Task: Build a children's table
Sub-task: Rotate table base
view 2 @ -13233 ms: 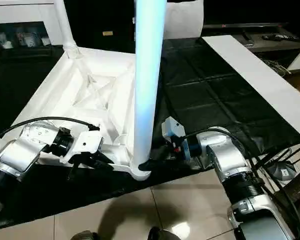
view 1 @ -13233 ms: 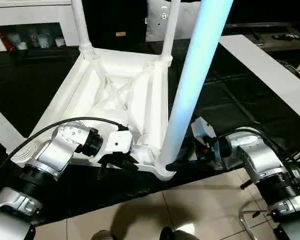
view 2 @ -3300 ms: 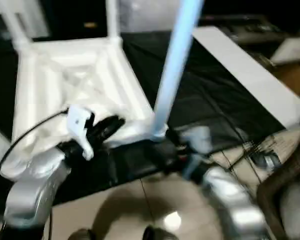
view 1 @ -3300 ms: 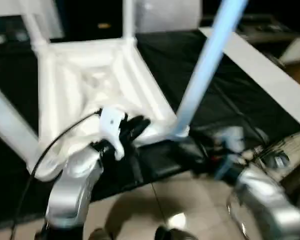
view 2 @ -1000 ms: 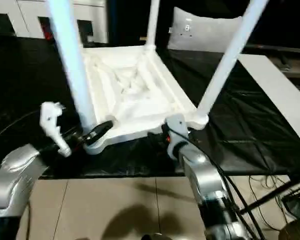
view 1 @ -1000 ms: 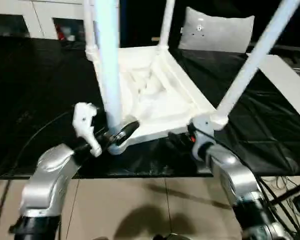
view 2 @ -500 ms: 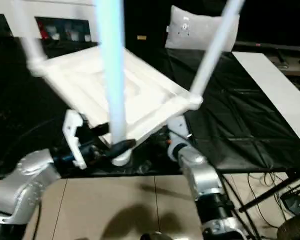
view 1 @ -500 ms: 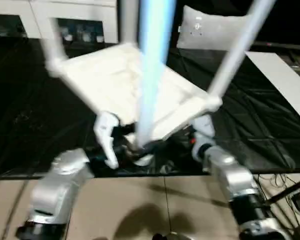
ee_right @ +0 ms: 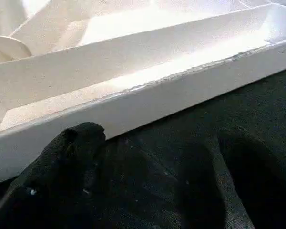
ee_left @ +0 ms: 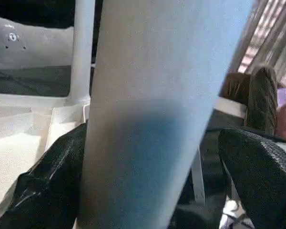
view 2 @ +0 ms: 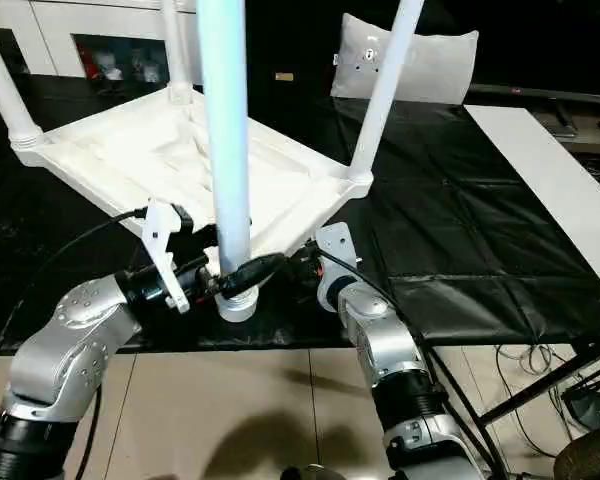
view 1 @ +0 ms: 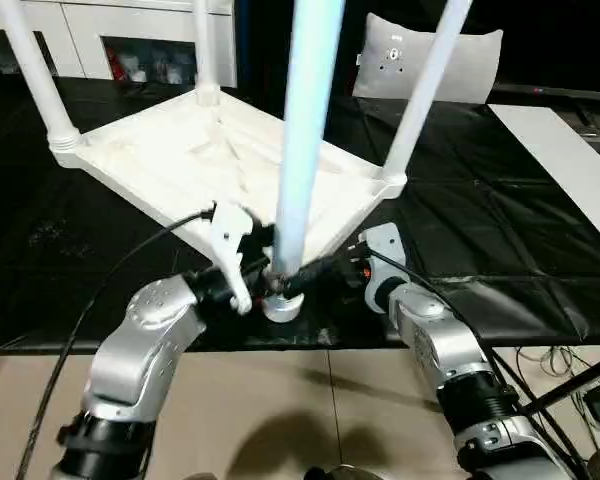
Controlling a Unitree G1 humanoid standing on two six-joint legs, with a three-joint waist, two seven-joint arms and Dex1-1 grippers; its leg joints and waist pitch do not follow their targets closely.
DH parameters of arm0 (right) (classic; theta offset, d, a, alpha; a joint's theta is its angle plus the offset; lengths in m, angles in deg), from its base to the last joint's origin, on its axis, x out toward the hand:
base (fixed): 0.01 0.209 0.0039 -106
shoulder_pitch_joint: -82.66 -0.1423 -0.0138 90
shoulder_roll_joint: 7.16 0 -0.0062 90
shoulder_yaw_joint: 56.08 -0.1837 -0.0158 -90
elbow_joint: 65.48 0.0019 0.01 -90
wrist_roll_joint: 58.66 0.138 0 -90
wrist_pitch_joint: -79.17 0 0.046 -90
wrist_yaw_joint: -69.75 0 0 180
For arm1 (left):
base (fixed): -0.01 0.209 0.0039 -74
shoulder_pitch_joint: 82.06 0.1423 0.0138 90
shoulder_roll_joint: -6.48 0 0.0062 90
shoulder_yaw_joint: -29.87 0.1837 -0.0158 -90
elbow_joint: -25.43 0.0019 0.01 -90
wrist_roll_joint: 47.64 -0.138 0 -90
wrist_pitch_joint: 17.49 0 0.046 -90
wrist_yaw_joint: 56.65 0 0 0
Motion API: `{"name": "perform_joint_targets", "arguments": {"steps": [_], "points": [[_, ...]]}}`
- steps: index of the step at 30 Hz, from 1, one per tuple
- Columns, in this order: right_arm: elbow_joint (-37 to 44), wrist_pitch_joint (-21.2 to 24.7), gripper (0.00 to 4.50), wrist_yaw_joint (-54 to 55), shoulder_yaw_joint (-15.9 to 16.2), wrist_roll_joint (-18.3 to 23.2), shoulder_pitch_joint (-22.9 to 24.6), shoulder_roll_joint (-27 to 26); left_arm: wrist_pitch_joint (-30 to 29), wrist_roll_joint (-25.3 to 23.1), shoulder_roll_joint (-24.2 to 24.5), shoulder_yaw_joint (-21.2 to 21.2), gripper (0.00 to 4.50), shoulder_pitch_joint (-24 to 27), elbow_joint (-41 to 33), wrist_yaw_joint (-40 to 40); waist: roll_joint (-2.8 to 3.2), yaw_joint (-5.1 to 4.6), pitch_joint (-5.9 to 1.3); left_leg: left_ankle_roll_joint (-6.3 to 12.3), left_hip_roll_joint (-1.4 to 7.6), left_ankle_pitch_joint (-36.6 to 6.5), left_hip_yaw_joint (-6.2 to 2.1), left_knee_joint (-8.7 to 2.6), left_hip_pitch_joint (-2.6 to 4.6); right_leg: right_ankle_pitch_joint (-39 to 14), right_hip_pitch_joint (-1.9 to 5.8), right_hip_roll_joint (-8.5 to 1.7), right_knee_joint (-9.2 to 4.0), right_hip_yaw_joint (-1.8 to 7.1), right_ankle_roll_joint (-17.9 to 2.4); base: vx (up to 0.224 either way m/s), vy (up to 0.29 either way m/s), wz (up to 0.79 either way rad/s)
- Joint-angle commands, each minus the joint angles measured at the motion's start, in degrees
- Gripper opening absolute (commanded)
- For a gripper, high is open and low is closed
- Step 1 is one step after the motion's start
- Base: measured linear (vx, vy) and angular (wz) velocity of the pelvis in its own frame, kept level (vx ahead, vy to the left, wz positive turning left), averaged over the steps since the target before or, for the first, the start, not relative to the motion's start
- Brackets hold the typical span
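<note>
You have the children's table upside down on the black sheet, its ribbed underside facing up and all four legs standing up out of the corner sockets. The table sits tilted: the corner nearest you is raised, close to the front edge of the sheet, while the far corners sit lower. Your left gripper is at that near corner, its two black fingers spread wide and standing on either side of the near leg just above the socket; from the left wrist view the leg stands between the two pads, with one finger close against it and the other standing a little off, so you cannot tell whether the claw really presses the leg. Your right gripper lies low beside the same corner, pointing in under the raised edge of the top; its fingers are spread wide too, and in the right wrist view one fingertip sits right up at the white rim with nothing clamped between the pair. A white cabinet stands behind the table, and a flat white board lies on the sheet well off to your right.
</note>
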Motion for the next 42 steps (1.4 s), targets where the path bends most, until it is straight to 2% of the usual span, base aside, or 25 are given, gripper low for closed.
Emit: {"name": "perform_joint_targets", "arguments": {"steps": [1, 8, 11, 13, 16, 18, 19, 20, 21, 23, 24, 25, 27, 28, 30, 31, 32, 33, 34, 35, 36, 37, 38, 39, 42], "points": [[-1.72, -2.37, 4.5, -1.16, 1.57, 0.37, -3.69, -1.71, 0.27, 1.48, -1.93, 3.53, 4.41, -1.64, -0.76, -1.21, 1.5, 0.48, -5.13, 2.26, 3.26, -2.98, -1.08, -4.05, -0.92, -14.55, 4.24, -6.62, -4.19, 4.64, -5.87, 0.0, 0.0, 0.0], [-6.96, -4.42, 4.5, 0.29, 0.79, -0.39, -7.47, -3.32, 1.08, 1.36, -3.37, 4.22, 4.41, -2.23, 0.02, -1.13, 1.57, 0.36, -4.99, 2.04, 3.19, -4.58, -1.07, -4.02, -0.79, -18.52, 4.14, -6.58, -4.77, 4.44, -5.3, 0.0, 0.0, 0.0], [-9.42, -5.85, 4.5, 0.49, 0.39, -0.54, -9.24, -4.11, 1.18, 1.12, -4.29, 4.47, 4.41, -2.63, 0.18, -0.6, 1.59, 0.34, -5.11, 1.89, 3.32, -4.57, -1.06, -3.97, -0.72, -17.35, 4.13, -6.63, -4.54, 4.46, -5.86, 0.0, 0.0, 0.0], [-9.88, -6.14, 4.5, 0.55, 0.37, -0.59, -9.5, -4.25, 1.33, 1.03, -4.45, 4.44, 4.41, -2.75, 0.33, -0.46, 1.34, 0.43, -5.25, 2.34, 3.4, -3.36, -1.05, -3.97, -0.87, -15.08, 4.26, -6.72, -4.08, 4.58, -6.71, 0.0, 0.0, 0.0], [-12.1, -7.61, 4.5, 1.46, 0.11, -1.02, -10.59, -4.51, 3.23, -0.46, -4.85, 4.29, 4.41, -3.85, 2.31, 0.37, 1.4, 0.44, -5.42, 2.75, 3.41, -2.01, -1.05, -3.9, -0.92, -12.25, 4.33, -6.7, -3.7, 4.61, -7.68, 0.0, 0.0, 0.0], [-12.49, -7.84, 4.5, 1.86, 0.0, -1.18, -10.74, -4.5, 3.85, -0.99, -4.85, 4.23, 4.41, -4.17, 2.96, 0.59, 1.49, 0.51, -5.31, 2.91, 3.42, -2.44, -0.97, -3.92, -0.76, -12.59, 4.17, -6.68, -3.86, 4.62, -7.83, 0.0, 0.0, 0.0], [-13.33, -8.25, 4.5, 2.94, -0.59, -1.49, -10.77, -4.1, 6.83, -3.73, -4.68, 3.79, 4.41, -5.76, 6.07, 2.16, 1.49, 0.64, -5.28, 2.94, 3.31, -2.65, -0.92, -3.93, -0.69, -13.19, 4.1, -6.61, -4.07, 4.6, -7.37, 0.0, 0.0, 0.0], [-13.33, -8.25, 4.5, 2.94, -0.59, -1.49, -10.77, -4.1, 6.83, -3.73, -4.68, 3.79, 4.41, -5.76, 6.07, 2.16, 1.47, 0.65, -5.3, 2.88, 3.37, -2.72, -0.98, -3.94, -0.75, -13.26, 4.2, -6.68, -3.98, 4.62, -7.2, 0.0, 0.0, 0.0], [-13.65, -8.58, 4.5, 3.5, -0.99, -1.69, -10.4, -3.57, 9.23, -5.41, -4.56, 3.18, 4.41, -7.06, 8.65, 3.29, 0.64, 0.59, -5.41, 2.78, 3.45, -2.74, -0.9, -3.95, -0.74, -13.73, 4.26, -6.71, -3.97, 4.66, -6.78, 0.0, 0.0, 0.0], [-13.52, -8.84, 4.5, 4.08, -1.52, -1.82, -9.5, -2.73, 11.87, -6.82, -4.35, 2.09, 4.41, -8.79, 11.95, 4.38, 1.09, 0.89, -5.28, 3.05, 3.05, -2.63, -0.84, -3.92, -0.71, -15.35, 4.19, -6.63, -4.33, 4.63, -5.65, 0.0, 0.0, 0.0], [-13.35, -8.95, 4.5, 4.27, -1.81, -1.84, -8.91, -2.26, 13.14, -7.42, -4.18, 1.48, 4.41, -9.7, 13.64, 4.83, 1.1, 0.99, -5.36, 2.82, 3.25, -2.6, -0.89, -3.95, -0.61, -15.41, 4.2, -6.76, -4.16, 4.66, -5.53, 0.0, 0.0, 0.0], [-12.44, -8.96, 4.5, 4.28, -2.36, -1.84, -6.84, -0.79, 15.97, -8.77, -3.38, 0.03, 4.41, -12.17, 17.99, 6.05, 1.05, 1.17, -5.25, 2.89, 3.07, -2.87, -0.88, -4.01, -0.66, -16.66, 4.14, -6.6, -4.64, 4.55, -4.47, 0.0, 0.0, 0.0], [-11.52, -8.91, 4.5, 4.23, -2.67, -1.84, -5.12, 0.31, 17.52, -9.4, -2.88, -0.83, 4.41, -13.8, 20.7, 6.98, 1.26, 1.48, -5.28, 2.83, 3.02, -2.93, -0.86, -3.99, -0.52, -16.96, 4.08, -6.55, -4.79, 4.56, -3.75, 0.0, 0.0, 0.0], [-10.91, -8.88, 4.5, 4.21, -2.85, -1.84, -3.98, 1.03, 18.5, -9.78, -2.57, -1.38, 4.41, -14.87, 22.44, 7.61, 1.13, 1.79, -5.38, 2.66, 3.08, -2.63, -0.89, -4.0, -0.5, -16.51, 4.17, -6.59, -4.59, 4.61, -3.42, 0.0, 0.0, 0.0], [-9.65, -8.68, 4.5, 4.1, -3.3, -1.65, -2.24, 1.97, 19.41, -10.75, -2.12, -1.85, 4.41, -16.41, 24.98, 9.3, 1.24, 2.11, -5.45, 2.38, 3.2, -2.64, -0.91, -3.97, -0.44, -16.26, 4.1, -6.73, -4.37, 4.58, -3.38, 0.0, 0.0, 0.0], [-8.42, -8.55, 4.5, 4.02, -3.68, -1.53, -0.7, 2.77, 20.4, -11.8, -1.72, -2.18, 4.41, -17.87, 27.57, 11.01, 1.41, 2.11, -5.44, 2.51, 2.99, -2.91, -0.82, -3.97, -0.54, -16.92, 4.12, -6.51, -4.8, 4.46, -3.08, 0.0, 0.0, 0.0], [-7.17, -8.47, 4.5, 3.95, -4.01, -1.42, 0.69, 3.43, 21.49, -12.86, -1.45, -2.47, 4.41, -19.25, 30.35, 12.72, 1.42, 2.03, -5.41, 2.5, 2.81, -3.47, -0.88, -3.97, -0.71, -17.96, 4.28, -6.4, -5.02, 4.38, -2.26, 0.0, 0.0, 0.0], [-5.49, -8.23, 4.5, 3.75, -4.28, -1.28, 2.13, 4.08, 22.14, -13.8, -1.23, -2.55, 4.41, -20.53, 32.92, 14.21, 1.31, 2.09, -5.49, 2.3, 2.8, -3.63, -0.93, -3.94, -0.64, -18.61, 4.36, -6.51, -4.89, 4.32, -1.86, 0.0, 0.0, 0.0], [-5.21, -8.2, 4.5, 3.71, -4.32, -1.26, 2.36, 4.19, 22.29, -13.95, -1.21, -2.57, 4.41, -20.75, 33.38, 14.44, 1.2, 2.18, -5.47, 2.52, 2.56, -3.99, -0.89, -3.87, -0.52, -20.71, 4.23, -6.48, -5.22, 4.24, -0.61, 0.0, 0.0, 0.0], [-2.31, -8.13, 4.5, 2.76, -4.37, -0.97, 4.27, 5.01, 23.56, -14.39, -1.48, -2.69, 4.41, -22.04, 36.34, 15.17, 1.95, 2.24, -5.4, 2.73, 2.17, -3.94, -0.88, -3.77, -0.71, -22.59, 4.3, -6.37, -5.62, 4.06, 0.51, 0.0, 0.0, 0.0], [-1.47, -8.18, 4.5, 2.34, -4.31, -0.87, 4.73, 5.19, 23.79, -14.25, -1.66, -2.7, 4.41, -22.15, 36.67, 15.03, 1.95, 2.24, -5.4, 2.73, 2.17, -3.94, -0.88, -3.77, -0.71, -22.59, 4.3, -6.37, -5.62, 4.06, 0.51, 0.0, 0.0, 0.0], [0.75, -8.24, 4.5, 1.34, -3.86, -0.86, 5.72, 5.73, 24.12, -13.16, -2.55, -2.86, 4.41, -21.72, 35.95, 13.8, 1.22, 2.14, -5.49, 3.54, 2.1, -3.19, -0.82, -3.75, -1.07, -22.81, 4.51, -6.22, -5.83, 3.95, 1.58, 0.0, 0.0, 0.0], [1.98, -8.25, 4.5, 0.81, -3.59, -0.87, 6.26, 6.03, 24.28, -12.55, -3.04, -2.95, 4.41, -21.47, 35.51, 13.11, 1.32, 2.29, -5.74, 3.76, 2.15, -2.73, -0.78, -3.62, -0.96, -22.17, 4.36, -6.25, -5.61, 3.93, 1.31, 0.0, 0.0, 0.0], [5.57, -7.22, 4.5, -0.77, -3.85, 0.94, 7.61, 6.04, 24.03, -10.54, -4.11, -3.08, 4.41, -20.38, 33.54, 11.12, 1.28, 2.2, -5.81, 4.38, 2.34, -2.3, -0.79, -3.61, -1.05, -21.41, 4.23, -6.27, -5.53, 3.94, 0.58, 0.0, 0.0, 0.0], [11.87, -5.59, 4.5, -2.17, -4.49, 3.82, 10.0, 5.61, 22.27, -7.25, -5.32, -2.94, 4.41, -17.24, 28.77, 8.08, 1.44, 2.32, -5.79, 5.48, 3.21, -2.27, -0.92, -3.82, -0.99, -18.86, 4.0, -6.62, -5.1, 4.06, -2.2, 0.0, 0.0, 0.0]]}}
